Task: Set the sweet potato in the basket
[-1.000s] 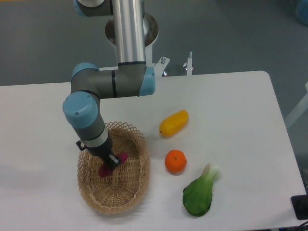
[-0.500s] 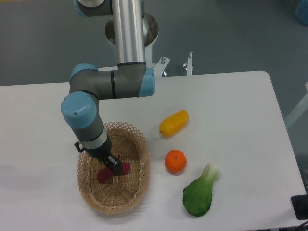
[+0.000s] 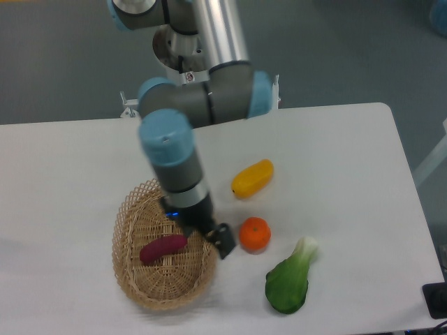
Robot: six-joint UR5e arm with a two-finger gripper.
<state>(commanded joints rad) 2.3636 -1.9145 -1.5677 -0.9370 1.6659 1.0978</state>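
The magenta-purple sweet potato [image 3: 163,248] lies on its side inside the tan woven basket [image 3: 139,286] at the front left of the table. My gripper [image 3: 222,241] hangs over the basket's right rim, between the basket and the orange [image 3: 255,234]. It holds nothing. Its fingers point down and to the right, and the arm hides how far apart they stand. The sweet potato lies free, to the left of the gripper.
A yellow-orange oblong fruit [image 3: 252,178] lies right of the arm. A green leafy vegetable [image 3: 288,280] lies at the front right. The white table [image 3: 349,174] ends at the right and the front. A black object [image 3: 436,300] sits at the lower right corner.
The gripper let go of the sweet potato, which now lies in the basket. The arm swung to the right and the gripper moved out to the basket's right rim.
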